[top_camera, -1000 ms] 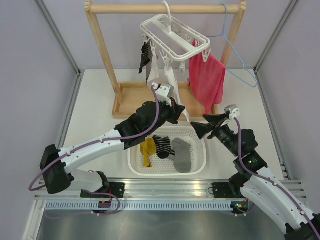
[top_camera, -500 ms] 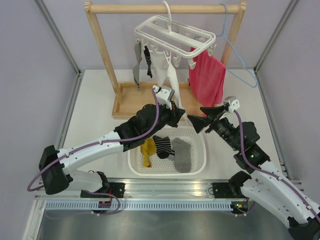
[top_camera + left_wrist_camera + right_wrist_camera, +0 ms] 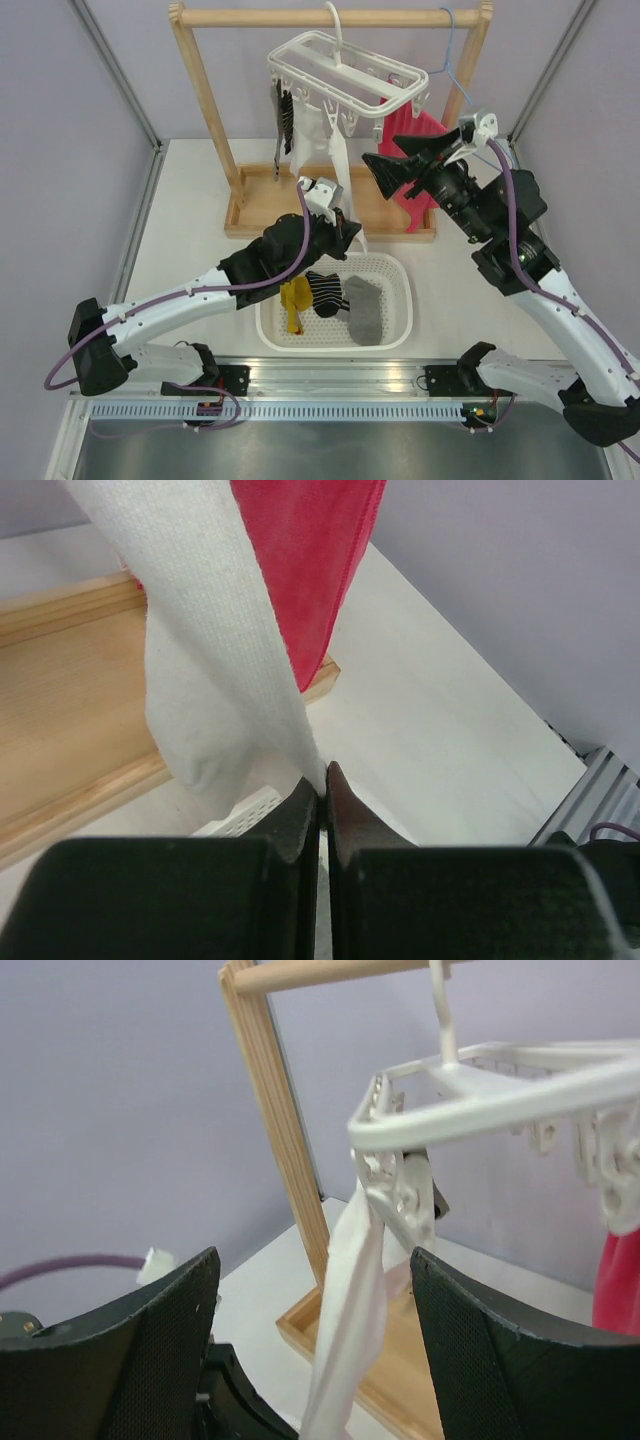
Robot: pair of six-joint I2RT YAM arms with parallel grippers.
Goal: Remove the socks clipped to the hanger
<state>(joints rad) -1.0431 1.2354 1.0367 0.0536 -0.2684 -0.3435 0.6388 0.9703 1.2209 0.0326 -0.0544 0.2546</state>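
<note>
Left gripper (image 3: 322,780): closed, pinching lower edge of white sock (image 3: 210,670); that sock hangs clipped to white clip hanger (image 3: 345,68); basket (image 3: 402,300) on tabletop (image 3: 190,210) beneath, containing loose socks (image 3: 325,292); right gripper (image 3: 312,1255): spread wide, empty, facing hanger.

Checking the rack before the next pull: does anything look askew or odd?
The hanger looks tilted rather than level under the rod. The left claw is shut on a white sock clipped to it, and the sock is stretched taut. Nothing looks spilled or damaged.
</note>
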